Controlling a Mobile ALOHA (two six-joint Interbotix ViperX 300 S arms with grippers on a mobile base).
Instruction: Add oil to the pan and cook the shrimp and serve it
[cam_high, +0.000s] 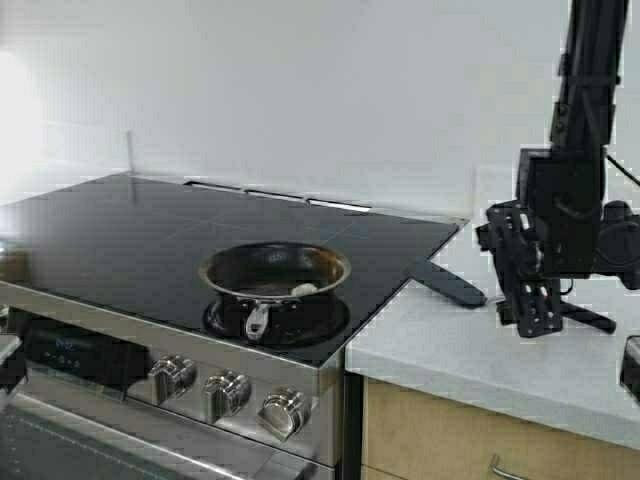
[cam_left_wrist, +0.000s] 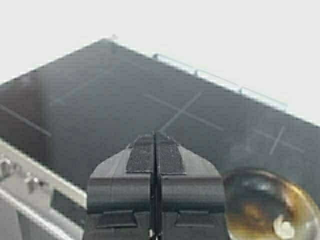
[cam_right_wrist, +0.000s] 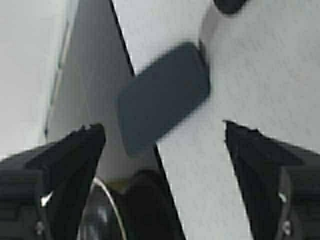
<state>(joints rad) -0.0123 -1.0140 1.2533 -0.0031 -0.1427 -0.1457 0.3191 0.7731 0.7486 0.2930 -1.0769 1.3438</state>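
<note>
- Nearest me, the stove's knobs (cam_high: 228, 392) line the steel front; the pan (cam_high: 275, 272) sits on the front burner of the black glass cooktop (cam_high: 120, 230), its short handle (cam_high: 258, 322) pointing at the knobs.
- The shrimp (cam_high: 304, 290) lies inside the pan, on the dark floor near the rim on the side toward the worktop. It looks light, soft and likely slick with oil, so I would guess a flat blade slid under it will serve better than a pinch.
- The pan looks stiff, fairly light and hot; its handle is the only sensible hold, and on smooth glass the pan would probably skate if nudged.
- The left tool (cam_left_wrist: 156, 150) has its pads pressed together, holding nothing; its own camera shows it hovering above the cooktop with the pan just beyond it to one side.
- On the pale worktop (cam_high: 440, 350), a dark spatula (cam_high: 447, 281) lies with its flat blade close to the cooktop's edge. The blade looks thin and stiff, but I can't make out its handle clearly.
- The right tool (cam_high: 530, 290) hangs above the worktop right by the spatula, fingers (cam_right_wrist: 75, 150) spread wide and empty, the blade in the gap's line.
- Behind everything stands a plain white wall (cam_high: 300, 90). I can't see the oil anywhere.
</note>
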